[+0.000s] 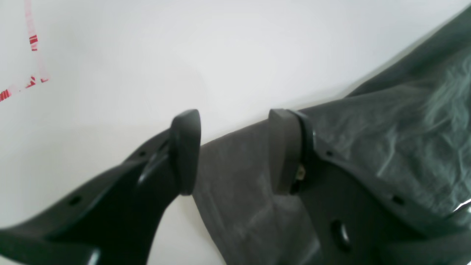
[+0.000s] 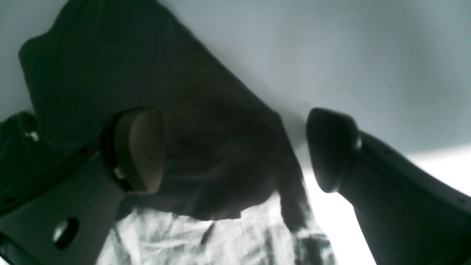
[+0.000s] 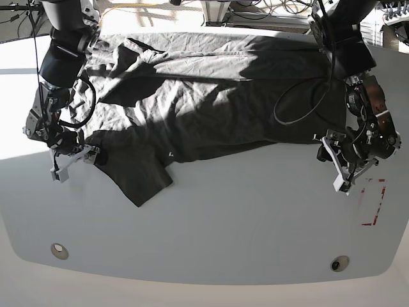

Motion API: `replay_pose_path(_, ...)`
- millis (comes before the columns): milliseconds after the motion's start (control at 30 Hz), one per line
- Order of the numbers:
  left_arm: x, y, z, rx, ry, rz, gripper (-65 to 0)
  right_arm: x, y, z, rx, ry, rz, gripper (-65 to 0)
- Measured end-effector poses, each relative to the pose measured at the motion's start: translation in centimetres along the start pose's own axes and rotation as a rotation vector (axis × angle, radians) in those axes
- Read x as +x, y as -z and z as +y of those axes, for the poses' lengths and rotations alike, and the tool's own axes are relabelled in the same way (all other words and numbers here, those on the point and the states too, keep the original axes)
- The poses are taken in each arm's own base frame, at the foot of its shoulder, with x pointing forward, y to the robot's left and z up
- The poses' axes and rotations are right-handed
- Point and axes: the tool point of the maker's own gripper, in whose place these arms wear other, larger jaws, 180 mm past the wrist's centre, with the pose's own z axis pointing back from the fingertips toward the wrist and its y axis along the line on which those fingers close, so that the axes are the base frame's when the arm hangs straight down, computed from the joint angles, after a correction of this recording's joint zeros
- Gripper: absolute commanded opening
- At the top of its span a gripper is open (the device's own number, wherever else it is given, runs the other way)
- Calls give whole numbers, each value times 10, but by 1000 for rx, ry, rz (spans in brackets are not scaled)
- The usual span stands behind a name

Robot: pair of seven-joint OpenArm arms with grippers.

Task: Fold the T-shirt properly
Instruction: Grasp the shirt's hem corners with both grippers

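- In the left wrist view the left hand (image 1: 233, 151) fills the foreground, its two dark fingers (image 1: 186, 151) standing partly apart with nothing pinched between them; one finger hangs over bare white surface (image 1: 147, 55), the other over cloth.
- An edge of the T-shirt (image 3: 211, 102) runs under that gap, flat on the surface.
- In the right wrist view the right hand (image 2: 235, 151) stands wide, gripping nothing; a short sleeve lies below the gap, one finger over the cloth, the other over the surface beside the sleeve's edge.
- From the base view the T-shirt, dark charcoal and wrinkled, lies spread across the far half of the surface, with one sleeve pointing toward the near edge on the view's left and a small pale mark (image 3: 170, 153) near its near hem.
- The right hand sits at that sleeve's outer side; the left hand sits at the shirt's edge on the view's right.
- Red tape marks (image 3: 376, 201) lie on the surface just beside the left hand.
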Motion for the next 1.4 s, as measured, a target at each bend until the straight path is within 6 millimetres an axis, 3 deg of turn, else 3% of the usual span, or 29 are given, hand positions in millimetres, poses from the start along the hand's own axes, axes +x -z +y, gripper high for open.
replay_pose_path(233,-5,-3,8,16,5,13,-371,-8,4,12,23,-1,6,-339)
replay_pose_path(367,-15,0,12,16,-8,33,-369,-12,3,12,20,-5,17,-507)
replay_pose_path(500,-32,5,17,2,-53,66,-369,-15,3,11,15,-7,32,-633)
replay_pose_path(700,-65,10,39,-2,-194,111,-369,-17,3,11,14,-6,35,-642)
replay_pose_path(867,-88,15,43,-14,-234,160,-369,-17,4,11,15,-9,37,-642)
replay_pose_path(1400,-80,34,32,-82,-251,118,-378,-18,4,11,15,-9,38,-642)
